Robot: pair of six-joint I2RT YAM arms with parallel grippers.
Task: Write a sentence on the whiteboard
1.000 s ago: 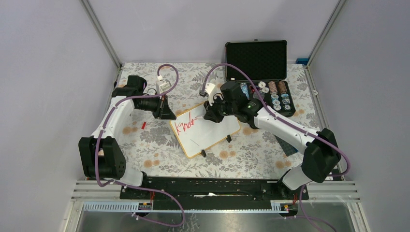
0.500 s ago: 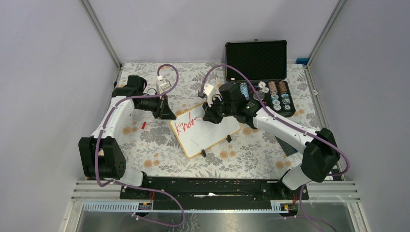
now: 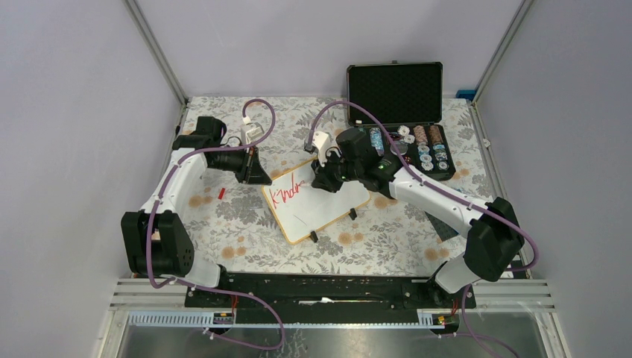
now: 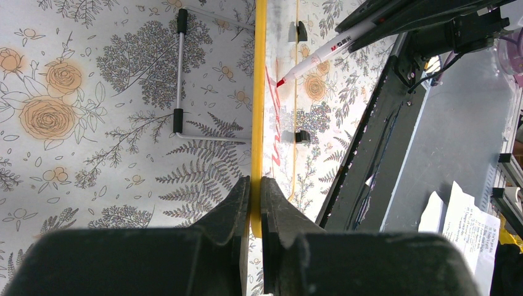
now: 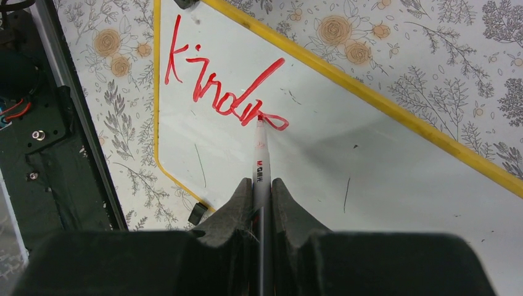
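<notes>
The whiteboard (image 3: 322,212) lies tilted on the floral table, white with a yellowish rim. My left gripper (image 3: 260,177) is shut on the rim at its far left corner; in the left wrist view the rim (image 4: 259,92) runs edge-on between the closed jaws of the left gripper (image 4: 255,183). My right gripper (image 5: 262,184) is shut on a red marker (image 5: 261,161), whose tip touches the board at the end of the red lettering. The sentence (image 5: 216,92) reads about "Kindn" in one line. From above, the right gripper (image 3: 322,181) hovers over the board's upper edge.
An open black case (image 3: 395,93) with rows of chips (image 3: 426,149) stands at the back right. A small red piece (image 3: 221,192) lies left of the board. A thin wire stand (image 4: 179,74) lies on the cloth beyond the rim. Grey walls close in both sides.
My right gripper has shifted slightly with the marker, its tip staying on the board. The left arm and the board have not moved.
</notes>
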